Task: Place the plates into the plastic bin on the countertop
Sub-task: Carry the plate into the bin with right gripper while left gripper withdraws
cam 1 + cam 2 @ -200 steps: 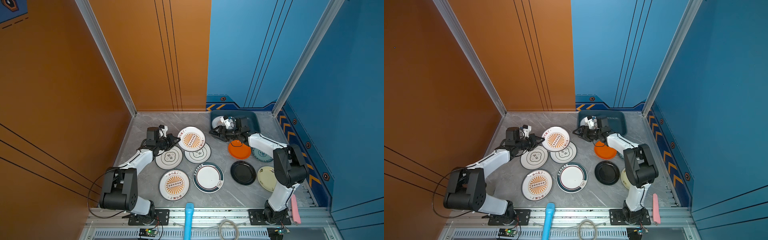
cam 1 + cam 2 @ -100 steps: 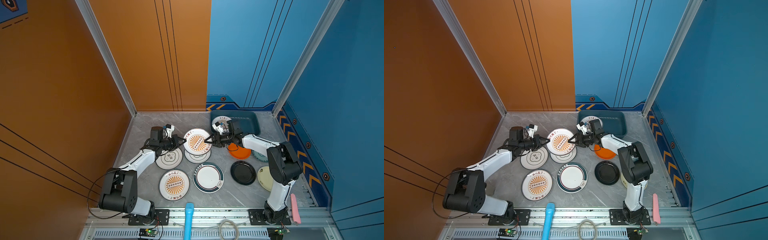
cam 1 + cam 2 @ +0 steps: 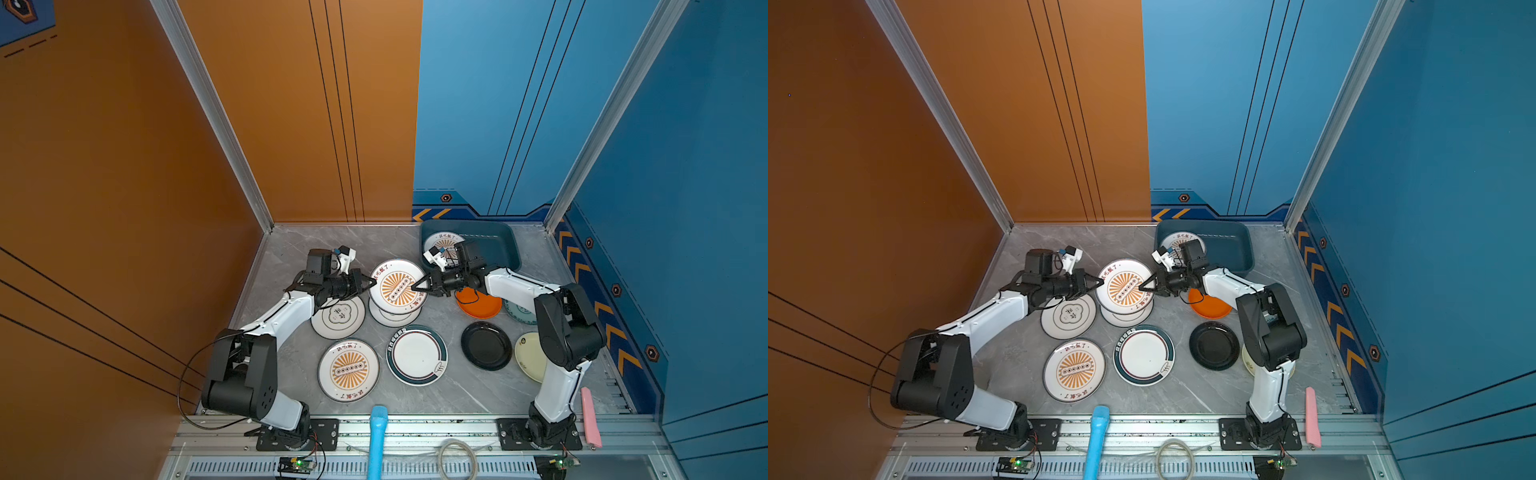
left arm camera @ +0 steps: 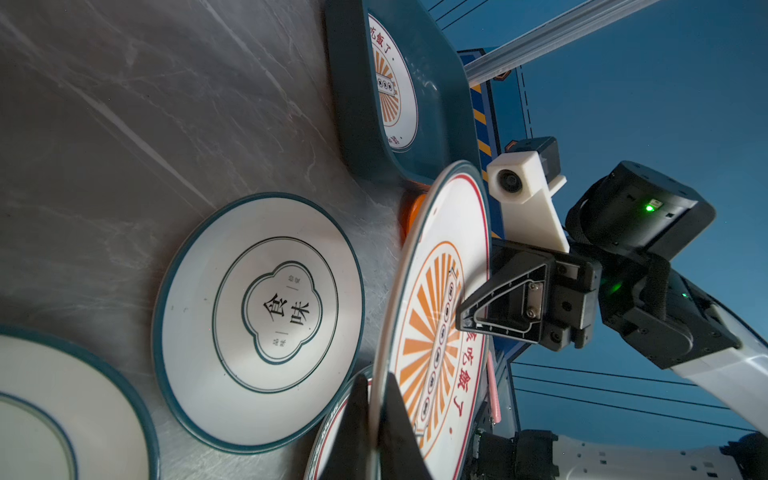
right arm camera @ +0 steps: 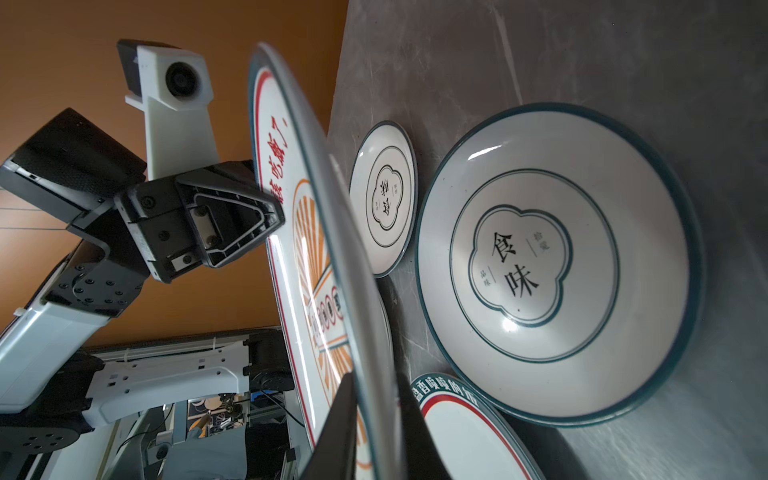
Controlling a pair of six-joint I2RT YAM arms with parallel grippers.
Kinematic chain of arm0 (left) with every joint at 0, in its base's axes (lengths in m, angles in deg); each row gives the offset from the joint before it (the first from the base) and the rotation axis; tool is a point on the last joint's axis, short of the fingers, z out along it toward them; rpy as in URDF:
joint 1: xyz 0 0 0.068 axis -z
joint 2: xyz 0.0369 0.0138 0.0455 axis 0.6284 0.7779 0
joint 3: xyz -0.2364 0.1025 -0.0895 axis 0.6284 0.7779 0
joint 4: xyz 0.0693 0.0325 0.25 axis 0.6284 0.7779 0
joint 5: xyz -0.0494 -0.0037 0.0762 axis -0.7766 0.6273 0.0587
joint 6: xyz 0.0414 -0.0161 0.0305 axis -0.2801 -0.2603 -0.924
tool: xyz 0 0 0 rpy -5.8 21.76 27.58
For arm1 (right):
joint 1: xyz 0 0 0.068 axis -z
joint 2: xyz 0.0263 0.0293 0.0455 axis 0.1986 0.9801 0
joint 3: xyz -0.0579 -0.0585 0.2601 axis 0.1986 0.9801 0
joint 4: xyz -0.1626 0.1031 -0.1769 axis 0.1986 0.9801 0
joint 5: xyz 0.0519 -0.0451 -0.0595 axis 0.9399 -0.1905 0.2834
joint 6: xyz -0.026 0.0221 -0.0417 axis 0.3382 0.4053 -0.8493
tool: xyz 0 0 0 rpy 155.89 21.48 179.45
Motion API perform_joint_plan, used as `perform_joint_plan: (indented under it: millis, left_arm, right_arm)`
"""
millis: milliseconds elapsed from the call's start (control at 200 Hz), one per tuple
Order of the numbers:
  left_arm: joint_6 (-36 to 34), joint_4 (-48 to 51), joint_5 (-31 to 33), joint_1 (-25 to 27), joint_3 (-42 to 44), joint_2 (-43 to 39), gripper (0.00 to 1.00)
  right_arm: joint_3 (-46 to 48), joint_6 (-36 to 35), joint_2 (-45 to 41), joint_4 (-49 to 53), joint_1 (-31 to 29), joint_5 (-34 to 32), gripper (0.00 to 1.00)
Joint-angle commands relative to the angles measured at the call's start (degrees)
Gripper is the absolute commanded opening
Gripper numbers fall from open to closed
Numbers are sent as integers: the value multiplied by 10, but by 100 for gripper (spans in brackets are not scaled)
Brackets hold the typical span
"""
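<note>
A white plate with an orange sunburst point(image 3: 397, 286) point(image 3: 1125, 286) hangs tilted above the countertop point(image 3: 316, 249), over a cloud-motif plate point(image 3: 390, 321). My left gripper point(image 3: 374, 282) point(image 4: 376, 382) is shut on its left rim. Opposite it, my right gripper point(image 3: 413, 286) point(image 5: 374, 378) is shut on the right rim. The dark teal plastic bin point(image 3: 498, 245) point(image 3: 1229, 249) stands at the back right with one sunburst plate point(image 3: 442, 240) inside. Other plates lie flat: cloud point(image 3: 338, 318), sunburst point(image 3: 349, 370), teal-rimmed point(image 3: 417, 355), black point(image 3: 485, 345), orange point(image 3: 480, 303), cream point(image 3: 530, 357).
A teal patterned plate point(image 3: 517, 309) lies partly under the right arm. A blue handle point(image 3: 377, 436) and a pink bar point(image 3: 590, 415) rest on the front rail. Orange and blue walls close in the back and sides.
The left gripper has carried the sunburst plate up and to the right. The right gripper has come down from the bin's front-left edge to the plate's right rim and closed on it.
</note>
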Motion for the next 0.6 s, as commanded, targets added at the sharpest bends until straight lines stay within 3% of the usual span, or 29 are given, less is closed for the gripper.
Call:
perform_joint_plan:
  millis: [0, 85, 385, 470, 501, 596]
  left_arm:
    - [-24, 28, 14, 15, -30, 4, 4]
    - [-32, 40, 24, 16, -35, 4, 10]
    - [-51, 78, 91, 16, -29, -32, 59]
    - [-55, 83, 112, 11, -15, -58, 84]
    - [-55, 83, 120, 9, -8, -69, 100]
    - [-49, 79, 149, -8, 20, -108, 98]
  right_arm:
    - [9, -20, -26, 11, -13, -13, 0]
    - [7, -18, -33, 15, -13, -15, 0]
    - [-8, 19, -60, 34, 39, -81, 0]
    - [-19, 30, -64, 42, 70, -106, 0]
    - [-24, 33, -64, 47, 81, -116, 0]
    - [-40, 42, -64, 56, 117, -150, 0]
